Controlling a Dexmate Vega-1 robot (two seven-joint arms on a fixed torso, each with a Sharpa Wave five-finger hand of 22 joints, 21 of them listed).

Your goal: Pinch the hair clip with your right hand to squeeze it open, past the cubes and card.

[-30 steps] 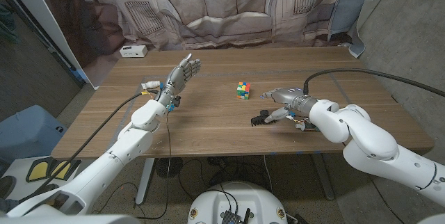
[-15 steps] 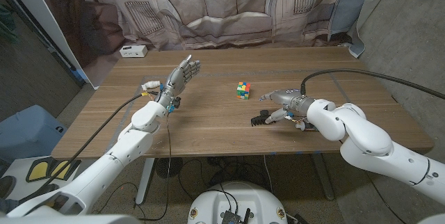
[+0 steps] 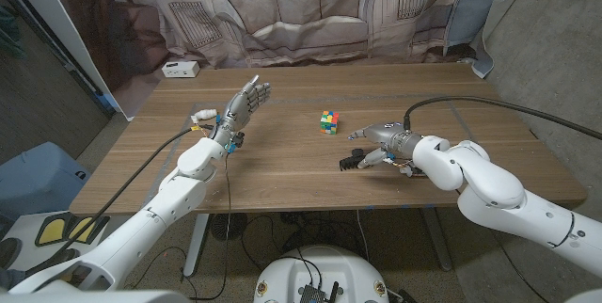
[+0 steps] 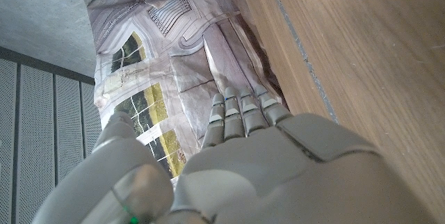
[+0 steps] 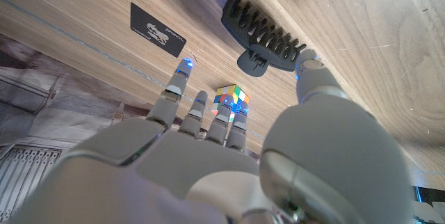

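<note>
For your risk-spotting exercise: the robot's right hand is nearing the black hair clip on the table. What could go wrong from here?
1. The right hand is open, with only its thumb near the hair clip; a nudge could slide the loose clip away.
2. The colour cube stands just beyond the fingers, so overreaching might knock it.
3. The black card also lies nearby and could be pushed.

We see a wooden table [image 3: 282,167] before a printed curtain [image 3: 310,11], a grey concrete wall [image 3: 555,49] at right, and a white box [image 3: 179,69] on the table's far corner.
</note>
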